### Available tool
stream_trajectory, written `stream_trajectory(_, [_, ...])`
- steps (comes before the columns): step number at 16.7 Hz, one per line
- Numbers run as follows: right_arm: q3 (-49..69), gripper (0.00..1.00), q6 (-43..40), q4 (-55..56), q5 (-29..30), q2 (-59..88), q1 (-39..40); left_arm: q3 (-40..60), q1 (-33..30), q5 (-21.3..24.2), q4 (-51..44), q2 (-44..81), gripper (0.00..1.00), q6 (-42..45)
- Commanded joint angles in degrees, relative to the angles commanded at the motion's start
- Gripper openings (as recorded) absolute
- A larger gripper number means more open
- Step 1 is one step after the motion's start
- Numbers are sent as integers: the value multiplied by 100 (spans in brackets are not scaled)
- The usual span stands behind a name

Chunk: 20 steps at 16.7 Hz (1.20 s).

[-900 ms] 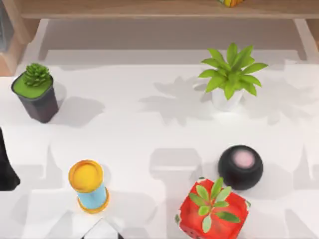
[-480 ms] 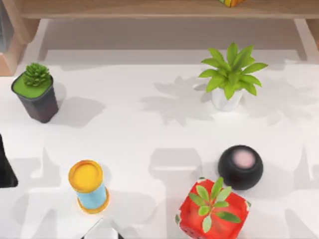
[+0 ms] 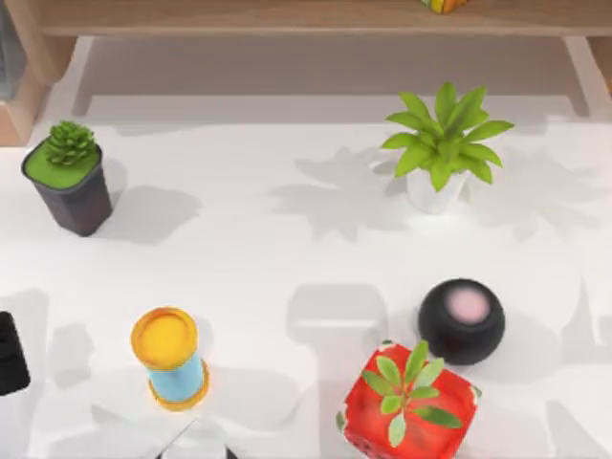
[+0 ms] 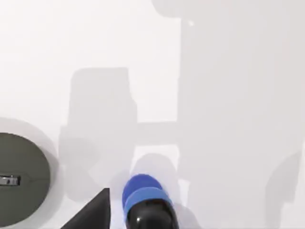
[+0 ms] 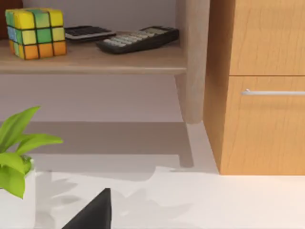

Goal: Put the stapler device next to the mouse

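A rounded blue-and-black thing (image 4: 143, 200) lies on the white table, close in front of the black part of my left gripper (image 4: 90, 214) in the left wrist view. I cannot tell whether it is the mouse or the stapler. A grey-white angular thing with black edges (image 3: 196, 442) pokes in at the top view's front edge, cut off by the frame. My left arm (image 3: 10, 354) is a black shape at the table's left edge. A black part of my right gripper (image 5: 93, 212) hangs over the back right of the table, facing the shelf.
A yellow-and-blue cylinder (image 3: 170, 359), a red pot with a plant (image 3: 406, 406) and a black dome with a pink top (image 3: 462, 320) stand at the front. A succulent (image 3: 69, 177) and a leafy plant (image 3: 442, 143) stand farther back. A dark grey disc (image 4: 19, 179) lies beside the blue-and-black thing.
The black shape of my left arm has drawn down and out along the left edge. Its shadows have shifted, and one now lies left of the grey-white thing at the front.
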Motion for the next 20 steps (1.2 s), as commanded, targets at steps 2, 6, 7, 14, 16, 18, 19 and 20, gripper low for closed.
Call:
stream_trajectory(2, [0, 100, 0, 0, 0, 0, 0, 415, 140, 0, -659, 875, 100, -205])
stream_trajectory(6, [0, 100, 0, 0, 0, 0, 0, 1086, 357, -12, -1596, 2064, 100, -512])
stream_trajectory(7, [0, 100, 0, 0, 0, 0, 0, 1198, 391, -16, -1743, 2235, 100, -560])
stream_trajectory(14, [0, 100, 0, 0, 0, 0, 0, 1298, 407, -18, -1873, 2430, 100, -612])
stream_trajectory(16, [0, 100, 0, 0, 0, 0, 0, 1171, 423, -19, -1665, 2541, 100, -617])
stream_trajectory(18, [0, 100, 0, 0, 0, 0, 0, 981, 431, -20, -1259, 2725, 100, -608])
stream_trajectory(19, [0, 100, 0, 0, 0, 0, 0, 869, 434, -21, -1021, 2827, 100, -601])
stream_trajectory(20, [0, 100, 0, 0, 0, 0, 0, 755, 439, -21, -794, 2926, 100, -596])
